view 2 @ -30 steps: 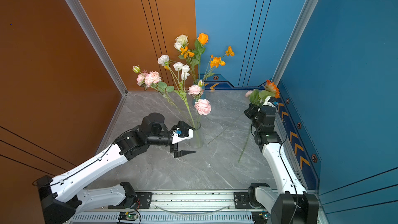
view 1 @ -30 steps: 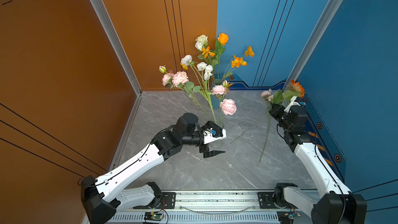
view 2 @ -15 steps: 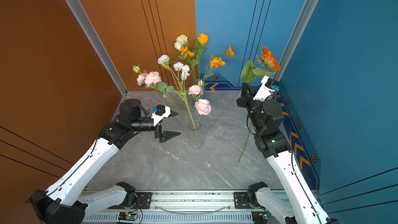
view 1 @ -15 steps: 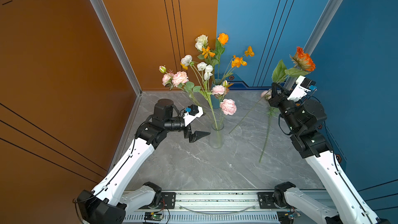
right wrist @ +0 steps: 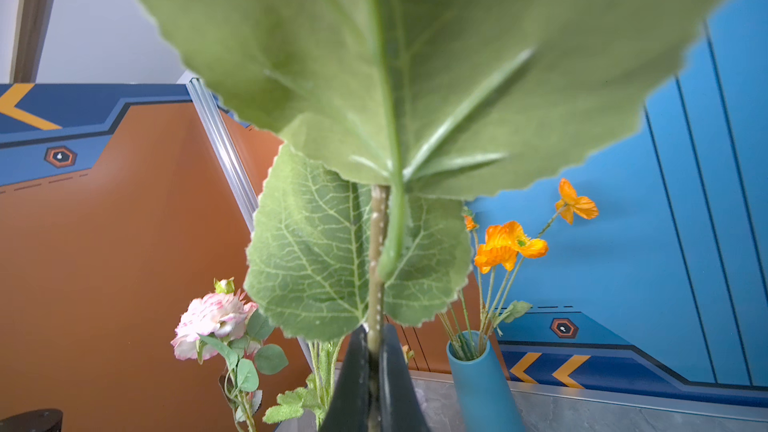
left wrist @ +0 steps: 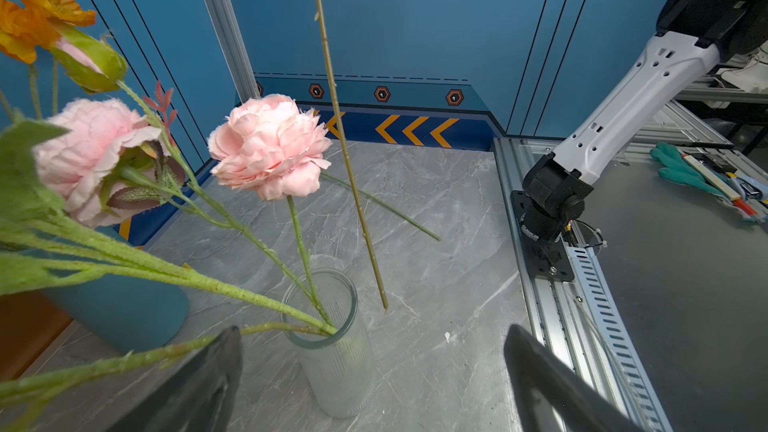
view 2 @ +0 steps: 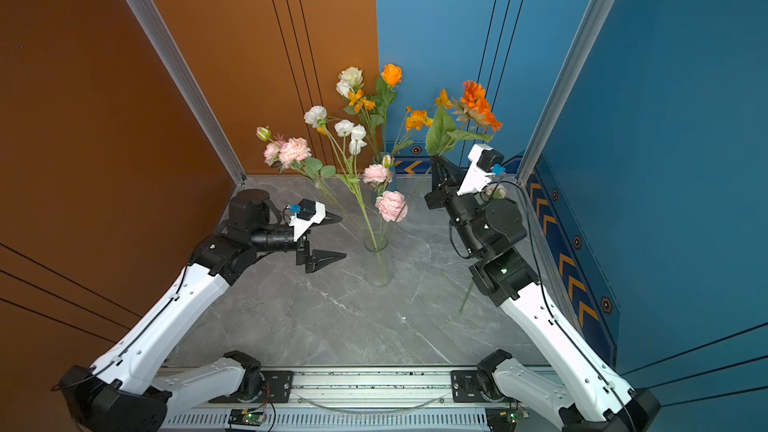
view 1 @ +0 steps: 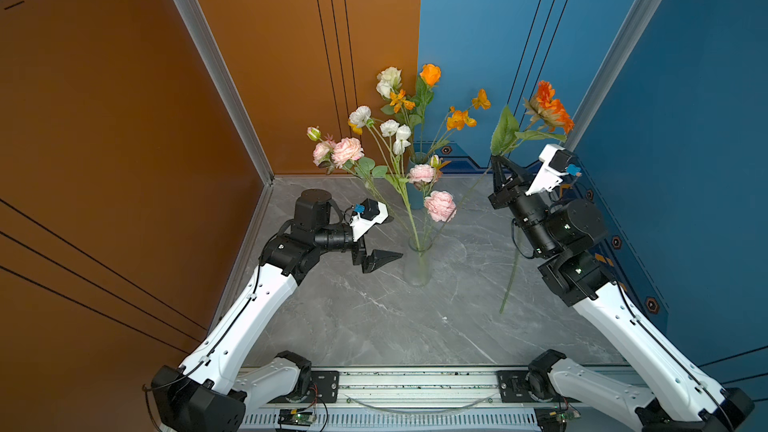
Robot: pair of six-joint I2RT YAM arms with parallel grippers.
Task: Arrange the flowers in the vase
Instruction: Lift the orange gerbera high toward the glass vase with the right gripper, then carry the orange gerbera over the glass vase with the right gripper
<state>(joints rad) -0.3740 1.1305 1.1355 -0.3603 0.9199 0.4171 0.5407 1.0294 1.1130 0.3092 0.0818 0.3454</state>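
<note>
Front vase [view 1: 417,268] mid-table [view 1: 374,326], rear vase [right wrist: 482,392] just behind, flowers [view 1: 345,151] in both; loose stem [left wrist: 395,214] on table at right.

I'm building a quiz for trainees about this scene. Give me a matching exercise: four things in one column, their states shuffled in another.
1. left gripper
2. right gripper
3. glass vase
4. blue vase

a. holds small orange flowers
b. open and empty
c. holds pink flowers
d. shut on a leafy stem

Pairs: 1-b, 2-d, 3-c, 4-a
</note>
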